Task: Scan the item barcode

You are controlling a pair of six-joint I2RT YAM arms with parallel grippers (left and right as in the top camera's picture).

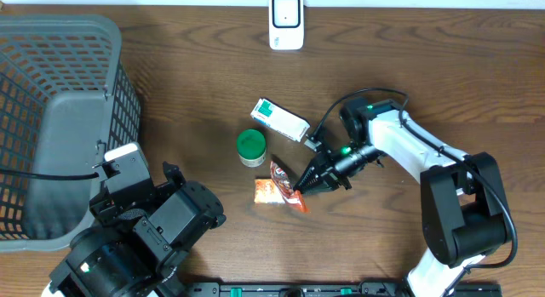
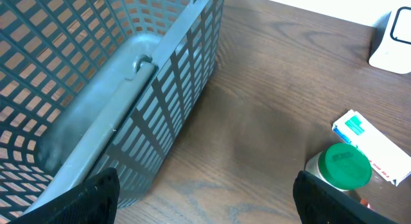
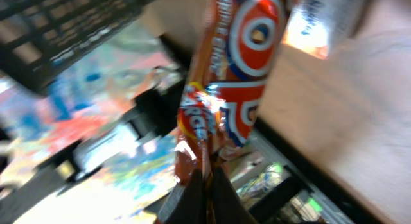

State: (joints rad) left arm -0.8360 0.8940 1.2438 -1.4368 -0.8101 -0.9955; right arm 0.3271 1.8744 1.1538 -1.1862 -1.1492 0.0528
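Note:
A red-and-orange snack packet (image 1: 283,186) hangs pinched at one end in my right gripper (image 1: 301,183), just above the table's middle. In the right wrist view the packet (image 3: 239,89) stretches away from the shut fingertips (image 3: 207,185). The white barcode scanner (image 1: 286,21) stands at the table's far edge, well away from the packet, and appears at the upper right in the left wrist view (image 2: 393,38). My left gripper (image 2: 209,208) is open and empty above bare wood by the basket, at the lower left of the overhead view (image 1: 173,174).
A grey mesh basket (image 1: 60,118) fills the left side (image 2: 96,76). A green-lidded jar (image 1: 250,146) and a white-and-green box (image 1: 280,118) lie just left of the right gripper. The jar (image 2: 345,167) and box (image 2: 376,147) also sit near my left gripper's right finger.

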